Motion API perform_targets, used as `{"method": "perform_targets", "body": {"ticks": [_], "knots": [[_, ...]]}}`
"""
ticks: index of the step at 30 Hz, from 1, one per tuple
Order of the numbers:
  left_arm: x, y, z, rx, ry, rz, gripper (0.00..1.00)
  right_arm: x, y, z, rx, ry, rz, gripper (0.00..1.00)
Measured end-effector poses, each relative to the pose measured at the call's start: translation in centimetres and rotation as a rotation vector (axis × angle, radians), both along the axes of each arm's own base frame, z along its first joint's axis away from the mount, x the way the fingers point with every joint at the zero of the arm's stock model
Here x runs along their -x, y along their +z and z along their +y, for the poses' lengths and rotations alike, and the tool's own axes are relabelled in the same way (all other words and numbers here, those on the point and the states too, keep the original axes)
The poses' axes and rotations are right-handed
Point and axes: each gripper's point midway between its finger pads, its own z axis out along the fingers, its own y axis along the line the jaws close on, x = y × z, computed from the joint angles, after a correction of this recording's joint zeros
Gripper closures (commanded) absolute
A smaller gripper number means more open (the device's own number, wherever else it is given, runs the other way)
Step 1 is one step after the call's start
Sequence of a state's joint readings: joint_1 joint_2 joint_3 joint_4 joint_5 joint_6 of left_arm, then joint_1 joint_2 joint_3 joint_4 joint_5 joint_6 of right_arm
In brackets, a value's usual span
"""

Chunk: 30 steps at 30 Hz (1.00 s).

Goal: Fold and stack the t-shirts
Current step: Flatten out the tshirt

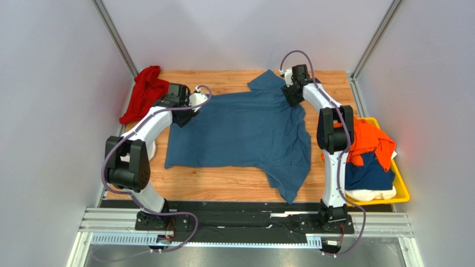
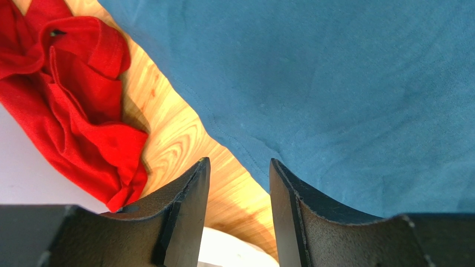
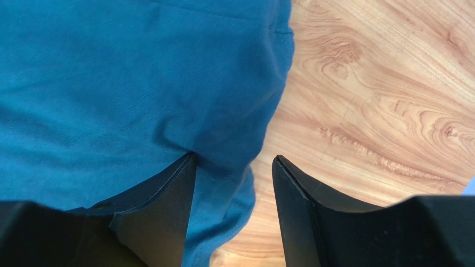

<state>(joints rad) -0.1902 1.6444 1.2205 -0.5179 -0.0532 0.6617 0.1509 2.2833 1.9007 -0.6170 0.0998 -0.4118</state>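
The slate-blue t-shirt [image 1: 245, 130] lies spread on the wooden table [image 1: 223, 192], and with the left gripper [image 2: 238, 167] and right gripper [image 3: 234, 161] both open at its far edge, either could pinch too little cloth and skew the fold.

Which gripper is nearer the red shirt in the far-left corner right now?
Left. The left gripper is at the left edge of the blue shirt, close to the red shirt; the right gripper is across the blue shirt, at its far-right corner.
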Motion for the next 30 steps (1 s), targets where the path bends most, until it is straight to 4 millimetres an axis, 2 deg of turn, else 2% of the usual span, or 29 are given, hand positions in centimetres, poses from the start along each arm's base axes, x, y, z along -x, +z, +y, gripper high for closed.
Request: {"method": "perform_targets", "body": {"ticks": [7, 17, 23, 30], "knots": [[-0.7, -0.2, -0.2, 0.003, 0.005, 0.005, 0.49, -1.4, -1.6, -1.0, 0.01, -0.008, 0.0, 0.44], [-1.1, 0.2, -0.1, -0.001, 0.008, 0.0, 0.5, -4.0, -1.4, -2.7, 0.058, -0.015, -0.051, 0.44], [-1.3, 0.4, -0.1, -0.004, 0.009, 0.002, 0.5, -4.2, -1.4, -3.9, 0.069, -0.032, -0.052, 0.44], [-1.9, 0.4, -0.3, 0.002, 0.007, 0.002, 0.5, -3.3, -1.4, -3.8, 0.048, -0.018, -0.033, 0.43]]}}
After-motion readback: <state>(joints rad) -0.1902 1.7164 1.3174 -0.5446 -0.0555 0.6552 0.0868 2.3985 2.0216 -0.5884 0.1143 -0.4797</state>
